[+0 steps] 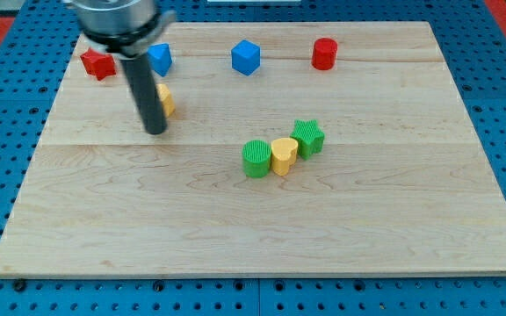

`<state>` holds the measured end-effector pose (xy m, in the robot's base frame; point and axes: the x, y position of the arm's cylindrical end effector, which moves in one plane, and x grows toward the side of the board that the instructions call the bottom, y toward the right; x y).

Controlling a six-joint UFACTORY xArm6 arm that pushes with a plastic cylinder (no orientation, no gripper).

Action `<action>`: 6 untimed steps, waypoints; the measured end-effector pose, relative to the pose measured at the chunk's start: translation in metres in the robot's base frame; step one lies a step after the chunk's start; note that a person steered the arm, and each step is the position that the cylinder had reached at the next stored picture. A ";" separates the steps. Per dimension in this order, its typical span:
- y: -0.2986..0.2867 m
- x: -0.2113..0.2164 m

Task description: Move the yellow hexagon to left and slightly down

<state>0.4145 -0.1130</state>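
Wooden board (pixel 262 228) up front, then the mid-board cluster: green cylinder (pixel 256 159), yellow heart (pixel 284 155) and green star (pixel 308 138) touching in a row. Further back, my tip (pixel 155 132) sits just left of the yellow hexagon (pixel 166 98), rod half-hiding it; no jaws here, just a bare rod. Along the top: red star (pixel 98 64), blue block (pixel 160 59), blue cube (pixel 246 57), red cylinder (pixel 324 53)

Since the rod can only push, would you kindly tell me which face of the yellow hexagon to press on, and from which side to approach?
Press the yellow hexagon on its face toward the view's right and slightly top. My tip now sits at its lower left, hiding part of it, so it should probably circle round first.
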 end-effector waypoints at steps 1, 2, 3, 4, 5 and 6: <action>0.060 -0.038; 0.057 -0.043; 0.015 -0.052; -0.025 -0.058; -0.041 -0.058; -0.056 -0.052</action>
